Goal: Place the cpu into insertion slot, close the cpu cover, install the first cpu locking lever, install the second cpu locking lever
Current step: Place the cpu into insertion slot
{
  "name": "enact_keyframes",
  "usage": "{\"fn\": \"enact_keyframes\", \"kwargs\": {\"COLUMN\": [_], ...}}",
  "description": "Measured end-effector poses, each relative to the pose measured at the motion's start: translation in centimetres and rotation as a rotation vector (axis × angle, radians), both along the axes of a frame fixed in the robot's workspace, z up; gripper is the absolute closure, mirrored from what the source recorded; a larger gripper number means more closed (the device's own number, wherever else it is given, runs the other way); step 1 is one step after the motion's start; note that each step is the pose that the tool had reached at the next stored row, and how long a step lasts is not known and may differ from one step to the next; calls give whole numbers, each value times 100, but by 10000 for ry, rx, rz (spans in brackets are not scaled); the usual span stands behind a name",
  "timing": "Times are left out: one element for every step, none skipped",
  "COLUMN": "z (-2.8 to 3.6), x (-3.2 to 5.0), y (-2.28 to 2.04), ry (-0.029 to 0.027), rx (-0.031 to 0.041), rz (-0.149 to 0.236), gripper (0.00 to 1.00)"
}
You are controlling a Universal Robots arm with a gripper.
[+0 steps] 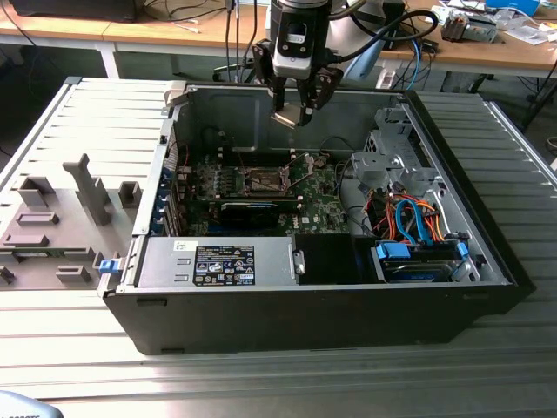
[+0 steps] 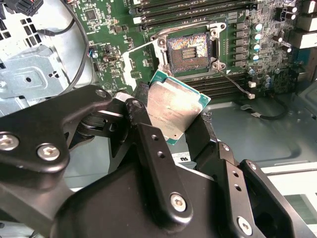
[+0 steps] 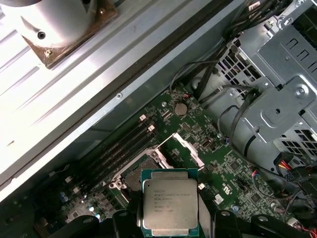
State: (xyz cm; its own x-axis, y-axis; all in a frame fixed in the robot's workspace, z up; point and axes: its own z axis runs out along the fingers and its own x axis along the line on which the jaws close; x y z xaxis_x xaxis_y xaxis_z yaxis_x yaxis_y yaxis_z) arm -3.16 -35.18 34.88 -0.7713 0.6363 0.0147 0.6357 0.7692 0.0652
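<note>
My gripper [image 1: 294, 111] hangs over the open computer case [image 1: 313, 313], above the motherboard and shut on the cpu [image 1: 286, 118]. In both wrist views the cpu [image 2: 174, 106] [image 3: 170, 204] is a flat square chip with a silver-grey face and a green edge, pinched between the black fingers [image 2: 148, 144]. The insertion slot [image 2: 188, 50] [image 1: 265, 180] lies below it, its dark centre bare. The cpu cover [image 3: 187, 148] [image 2: 142, 63] stands swung up beside the slot. A thin wire lever [image 2: 237, 82] sticks out by the slot's corner. The cpu hides part of the slot in the first wrist view.
A long black expansion card [image 1: 252, 212] lies just in front of the slot. A power supply [image 1: 218, 261] fills the front of the case, with a metal drive cage [image 1: 396, 161] and orange and blue cables [image 1: 418, 222] towards the exterior view's right. Grey fixtures [image 1: 61, 218] sit outside the case.
</note>
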Motion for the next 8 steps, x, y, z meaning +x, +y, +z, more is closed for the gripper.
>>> {"fn": "enact_keyframes", "kwargs": {"z": [0,0,0,-1,-1,-1,-1,-1], "x": [0,0,0,0,0,0,0,0], "y": [0,0,0,0,0,0,0,0], "ry": [0,0,0,0,0,0,0,0], "rx": [0,0,-1,-1,-1,-1,-2,-2], "rz": [-20,-32,-44,-56,-68,-79,-96,-106], "gripper": [45,45,45,45,45,45,45,45]}}
